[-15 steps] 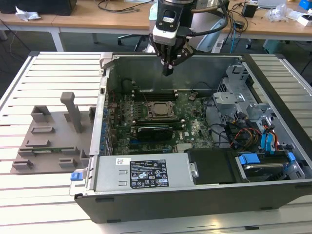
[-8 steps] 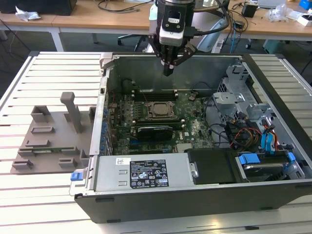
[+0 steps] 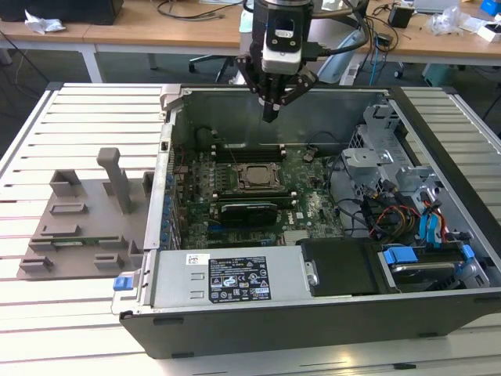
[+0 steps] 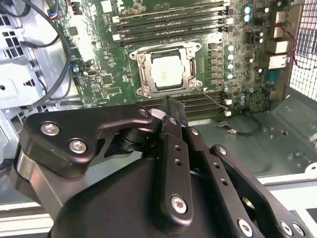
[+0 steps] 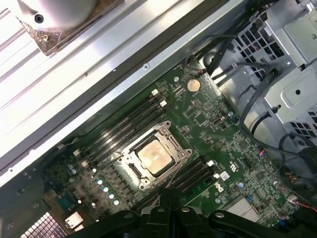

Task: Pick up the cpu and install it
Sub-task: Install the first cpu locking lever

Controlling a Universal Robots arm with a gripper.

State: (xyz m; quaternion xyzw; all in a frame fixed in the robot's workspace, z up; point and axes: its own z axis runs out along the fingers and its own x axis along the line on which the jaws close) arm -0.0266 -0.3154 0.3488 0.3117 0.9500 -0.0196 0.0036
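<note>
**Second wrist view: gripper (image 4: pixel 168 105) closed and empty, cpu (image 4: pixel 166 73) lying in its socket beyond the fingertips**

Nearest the camera, the gripper's two black fingers are pressing flat against each other along their length. They are meeting at one narrow tip, and nothing is showing between them. The tool is touching no part of the board.

Just past that tip, the cpu is lying flat inside the metal socket frame (image 4: pixel 143 74), pale top facing up. It is square, so no long axis is presenting itself. Its edges are running parallel with the dark memory slots (image 4: pixel 168 20) on either side. The green motherboard (image 4: pixel 104 84) is spreading out around the socket.

In the exterior view, the gripper (image 3: pixel 270 116) is hanging well above the open computer case (image 3: pixel 313 321), near its far wall. The cpu (image 3: pixel 254 176) is sitting lower, toward the camera and slightly to the exterior view's left of the fingertips. By my judgement the chip is already seated, not in hand.

Outside the case, on the exterior view's left, a grey tray (image 3: pixel 78 235) with upright posts is resting on the slatted table (image 3: pixel 86 117).
</note>
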